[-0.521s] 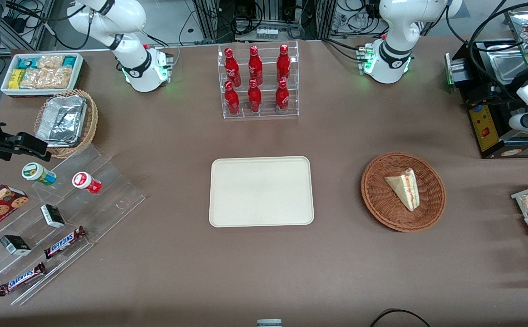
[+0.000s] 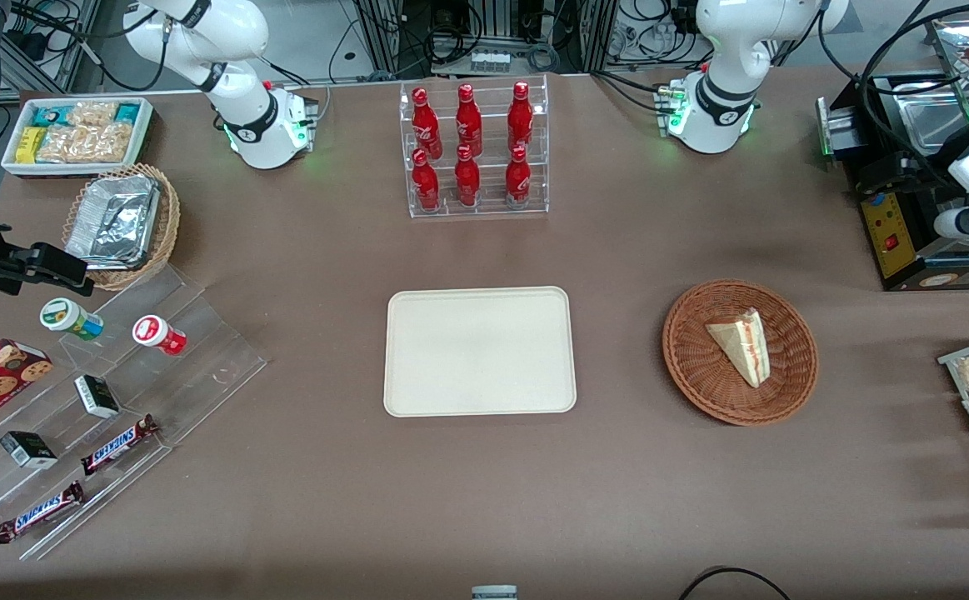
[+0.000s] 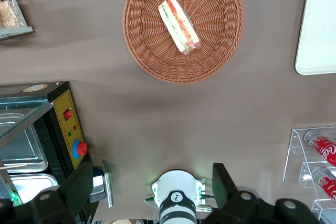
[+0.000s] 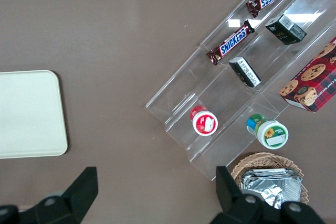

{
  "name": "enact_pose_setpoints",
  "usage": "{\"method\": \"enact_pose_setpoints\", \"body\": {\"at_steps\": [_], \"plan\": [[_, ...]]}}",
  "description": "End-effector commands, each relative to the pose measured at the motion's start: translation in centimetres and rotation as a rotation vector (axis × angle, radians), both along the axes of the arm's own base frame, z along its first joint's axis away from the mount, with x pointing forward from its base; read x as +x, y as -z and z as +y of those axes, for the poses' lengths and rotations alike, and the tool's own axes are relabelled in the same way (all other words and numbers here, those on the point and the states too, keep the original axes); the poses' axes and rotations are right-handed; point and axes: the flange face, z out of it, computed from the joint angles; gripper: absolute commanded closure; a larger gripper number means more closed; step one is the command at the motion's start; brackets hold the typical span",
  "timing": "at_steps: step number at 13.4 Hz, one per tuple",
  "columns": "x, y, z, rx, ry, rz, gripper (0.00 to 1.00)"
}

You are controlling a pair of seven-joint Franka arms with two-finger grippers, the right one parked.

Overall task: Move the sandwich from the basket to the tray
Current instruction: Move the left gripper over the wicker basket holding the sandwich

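A robotics lab: two arm bases (image 2: pixel 705 112) bolted to a brown table (image 2: pixel 484 483), cabling and equipment racks around.

I see even, bright overhead light, soft shadows on the brown table (image 2: pixel 326 467), glare on the foil container (image 2: pixel 113 218); everything is sharp.

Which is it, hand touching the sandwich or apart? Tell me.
Apart. The left wrist view shows the open hand hovering high, with the sandwich lying in the basket far below, clear of its fingers.
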Motion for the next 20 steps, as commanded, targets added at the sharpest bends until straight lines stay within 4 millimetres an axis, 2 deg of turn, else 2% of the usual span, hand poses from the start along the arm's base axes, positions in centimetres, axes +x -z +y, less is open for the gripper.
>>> {"method": "enact_pose_setpoints", "body": {"at_steps": [1,5,8,14,17,20], "plan": [[0.3,0.5,0.3,-0.016,-0.014,-0.008,0.00],[0.6,6.5,0.8,0.011,-0.054,-0.020,0.00],[1.1,10.6,0.1,0.038,-0.153,-0.059,0.00],[0.7,17.5,-0.6,0.040,-0.196,-0.092,0.00],[0.4,20.6,-0.8,0.053,-0.291,-0.128,0.00],[0.6,23.3,-2.5,0.070,-0.361,-0.132,0.00]]}}
